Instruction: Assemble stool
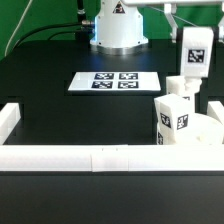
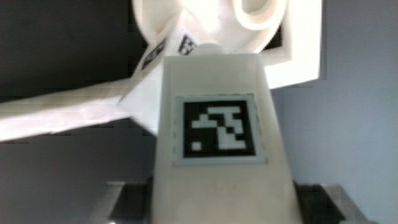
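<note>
My gripper (image 1: 198,35) is at the exterior view's right, above the table's right side, pointing down. It is shut on a white leg block (image 2: 221,120) with a black-and-white tag on its face; the dark fingers (image 2: 128,202) press on both of its sides. In the exterior view this leg (image 1: 172,118) stands roughly upright. Its far end hangs above the round white seat (image 1: 205,132), whose rim and a hole show in the wrist view (image 2: 263,14). Another tagged white part (image 2: 175,45) lies against the seat beside it. The leg's end is not in a hole.
The marker board (image 1: 113,82) lies mid-table. A long white rail (image 1: 90,156) runs along the front edge, with a short rail (image 1: 8,120) at the exterior view's left. The robot base (image 1: 118,30) stands at the back. A white rail (image 2: 71,108) crosses the wrist view.
</note>
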